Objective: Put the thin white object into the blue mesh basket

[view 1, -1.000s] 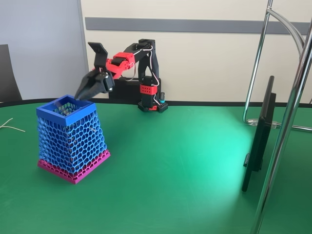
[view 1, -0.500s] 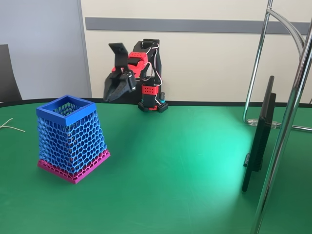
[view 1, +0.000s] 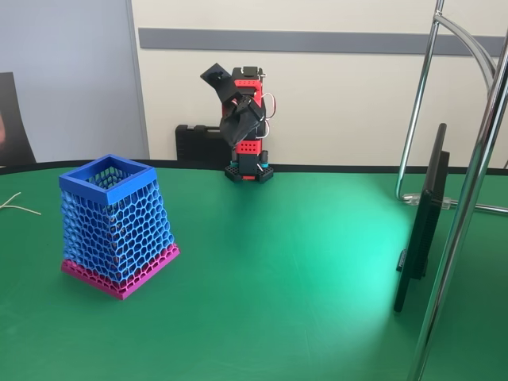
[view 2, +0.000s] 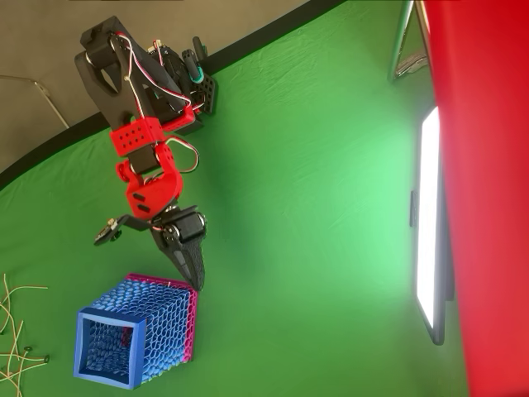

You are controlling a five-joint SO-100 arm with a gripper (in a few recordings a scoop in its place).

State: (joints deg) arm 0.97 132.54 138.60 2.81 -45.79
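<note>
- Blue honeycomb-mesh basket (view 1: 119, 230) w/ solid square blue rim and pink mesh base: stands upright on the green table (view 1: 278, 278), at approx. 8 o'clock in the fixed view. In the overhead view the basket (view 2: 165, 327) sits at approx. 7 o'clock of the table (view 2: 314, 207).
- Thin white object: can't make it out. The mesh and the shadow in the basket mouth hide whatever is inside, so can't tell if it lies in there.
- Red-and-black arm, fixed view: folded up tall over its base at 12 o'clock, far edge of table, well apart from the basket. Black gripper (view 1: 238, 127) is tucked against the arm, pointing nearly level.
- Overhead view: arm base at approx. 10 o'clock. Gripper (view 2: 193, 279) points to 6 o'clock, tip just beside the basket's pink base, at the basket's 1 o'clock corner.
- Jaws: dark on dark in both views, but together. Nothing seen between them.
- Loose off-white wiry strands (view 1: 16, 205) lie on the table at 9 o'clock, at the picture edge. In the overhead view the strands (view 2: 12, 331) are at the basket's 9 o'clock, near but apart from it.
- Thin black flat screen (view 1: 421, 230) stands edge-on at 3 o'clock, w/ a chrome tube stand (view 1: 476, 175) beside it. Overhead, the screen (view 2: 430, 223) is lit white.
- Black case (view 1: 198, 143) sits against the wall, at the arm's 9 o'clock.
</note>
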